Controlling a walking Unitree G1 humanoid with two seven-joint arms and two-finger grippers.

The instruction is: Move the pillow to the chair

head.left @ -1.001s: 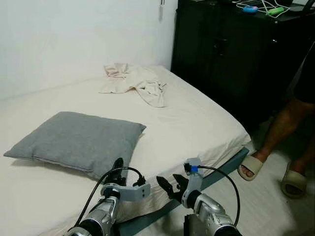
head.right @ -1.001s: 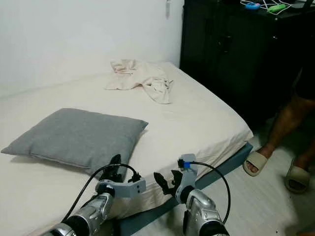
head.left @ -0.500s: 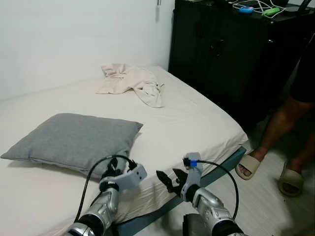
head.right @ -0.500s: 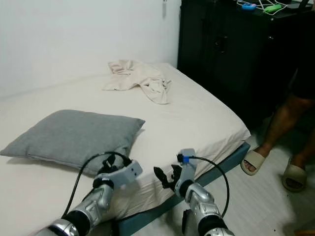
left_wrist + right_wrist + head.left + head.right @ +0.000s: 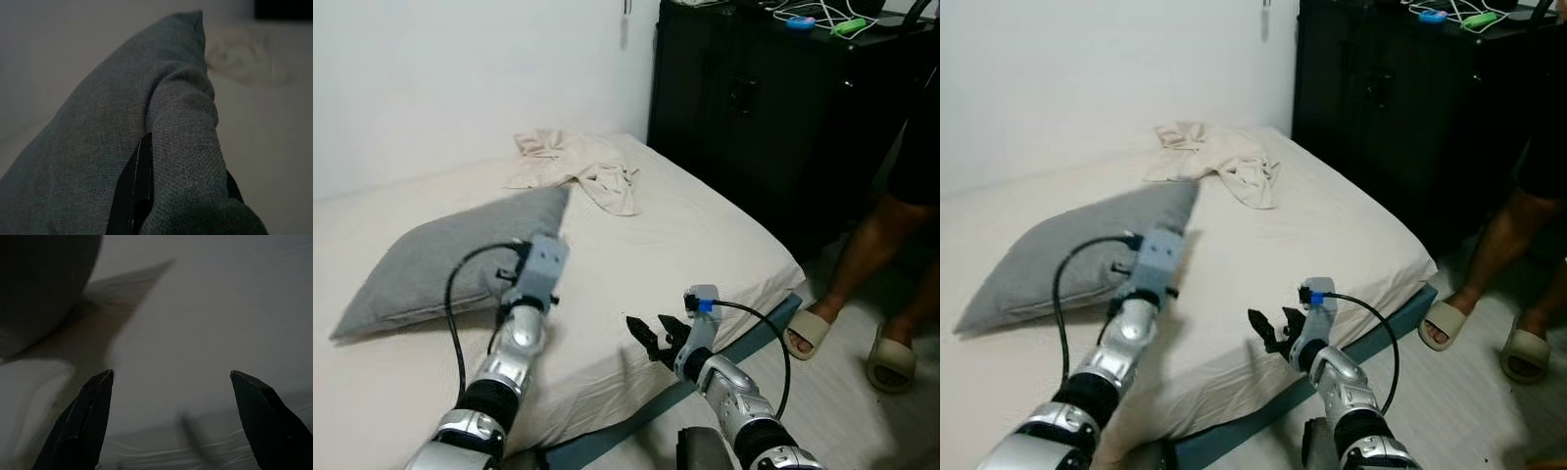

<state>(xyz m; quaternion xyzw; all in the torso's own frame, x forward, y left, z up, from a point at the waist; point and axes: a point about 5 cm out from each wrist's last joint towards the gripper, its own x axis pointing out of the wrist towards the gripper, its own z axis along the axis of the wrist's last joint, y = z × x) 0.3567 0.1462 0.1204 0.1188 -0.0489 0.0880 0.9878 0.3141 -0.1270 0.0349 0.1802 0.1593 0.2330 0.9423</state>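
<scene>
The grey pillow (image 5: pixel 421 264) lies on the left part of the bed (image 5: pixel 695 235), with its near right edge raised so that it tilts up. My left gripper (image 5: pixel 521 277) is shut on that raised edge. In the left wrist view a fold of the pillow (image 5: pixel 122 112) is pinched between the two black fingers (image 5: pixel 137 191). My right gripper (image 5: pixel 651 336) hovers open over the bed's near edge, right of the pillow and apart from it. Its fingers (image 5: pixel 85 423) are spread wide with nothing between them.
A crumpled cream cloth (image 5: pixel 576 168) lies at the far end of the bed. A tall black cabinet (image 5: pixel 754 108) stands to the right, with cables and small items on top. A person's legs in sandals (image 5: pixel 862 294) stand on the floor at the right.
My left gripper has gone forward and up and has closed on the pillow's near edge, tilting the once-flat pillow up. The right gripper has hardly moved.
</scene>
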